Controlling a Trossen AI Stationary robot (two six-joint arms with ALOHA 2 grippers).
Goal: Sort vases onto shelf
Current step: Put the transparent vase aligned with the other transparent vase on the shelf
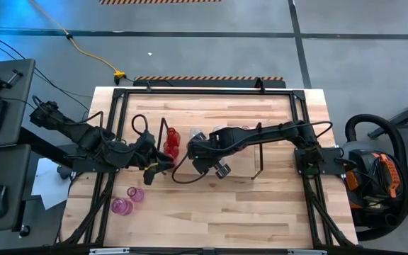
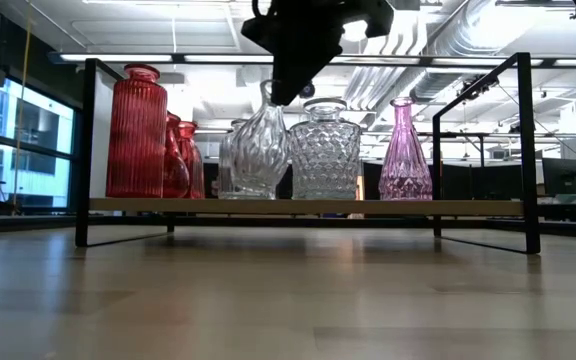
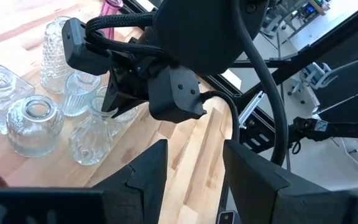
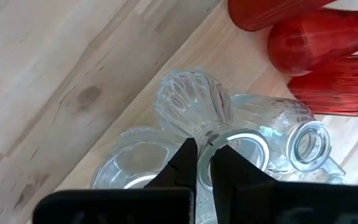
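The shelf (image 2: 368, 207) stands mid-table with red vases (image 2: 136, 130) at one end, clear vases (image 2: 324, 150) in the middle and a pink vase (image 2: 404, 150) at the other end, all standing upright on its board. My right gripper (image 2: 280, 98) comes down from above, shut on the top of a faceted clear vase (image 2: 258, 155) beside the red ones. My left gripper (image 1: 156, 166) hovers open and empty just left of the shelf. Two pink vases (image 1: 122, 205) stand on the table near the front left. My right gripper pinches the wall of the clear vase's mouth (image 4: 207, 140), one finger inside the opening and one outside. The fingers (image 4: 182, 163) point steeply down from above. The vase stands nearly upright among the other clear vases; whether its base rests on the board, I cannot tell.
A black metal frame (image 1: 119, 92) edges the table. The shelf's wire end frames (image 2: 523, 140) rise above the vases. Clear vases crowd close around the held one (image 4: 309, 143). Bare wood lies in front of the shelf toward the near edge (image 1: 225, 212).
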